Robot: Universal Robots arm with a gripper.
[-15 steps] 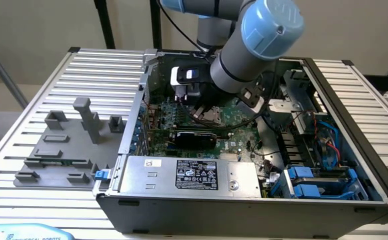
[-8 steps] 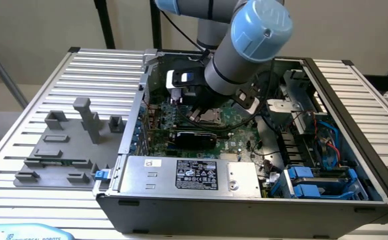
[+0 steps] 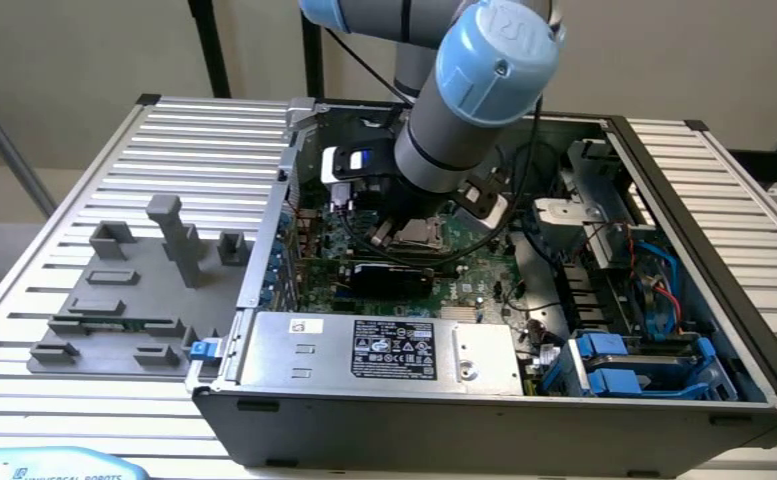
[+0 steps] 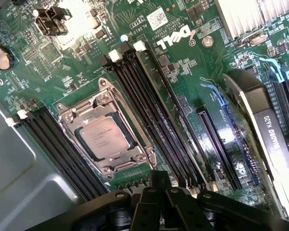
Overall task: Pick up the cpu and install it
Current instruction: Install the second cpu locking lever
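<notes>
1. Ext. view, backdrop: beige wall behind, black stand poles at rear; slatted aluminium tabletop point(image 3: 201, 130) carries everything.
2. Ext. view, on the exterior view's left: grey fixture plate point(image 3: 121, 300) w/ upright blocks lies on the tabletop; a long narrow green memory stick point(image 3: 111, 324) rests in its front slot.
3. Ext. view, centre to right: open PC case point(image 3: 495, 400) lies on its side, silver power supply point(image 3: 388, 350) w/ label along the near edge, blue drive caddies point(image 3: 622, 365) at the near corner on the exterior view's right, cables running above them.
4. Ext. view, arm: grey UR arm point(image 3: 455, 130) w/ light-blue joint caps reaches down into the case over the green motherboard point(image 3: 475, 235). Metal CPU socket frame point(image 3: 415, 235) shows just under the wrist; the pincer itself is hidden by the arm here.
5. Wrist view, board: Dell motherboard seen close up; black RAM slots point(image 4: 154, 115) run either side of the socket, long PCIe slots point(image 4: 219, 144) further off, a black expansion card point(image 4: 265, 139) seated at the edge, heatsink fins point(image 4: 250, 17) in the corner.
6. Wrist view, task item: the cpu point(image 4: 102, 138) sits flat inside the socket, silver top up, metal retention frame point(image 4: 82, 110) around it.
7. Wrist view, pincer point(image 4: 156, 204): black finger parts hang above the board, close beside the socket, apart from the cpu, nothing btwn them. Clenched on nothing.
</notes>
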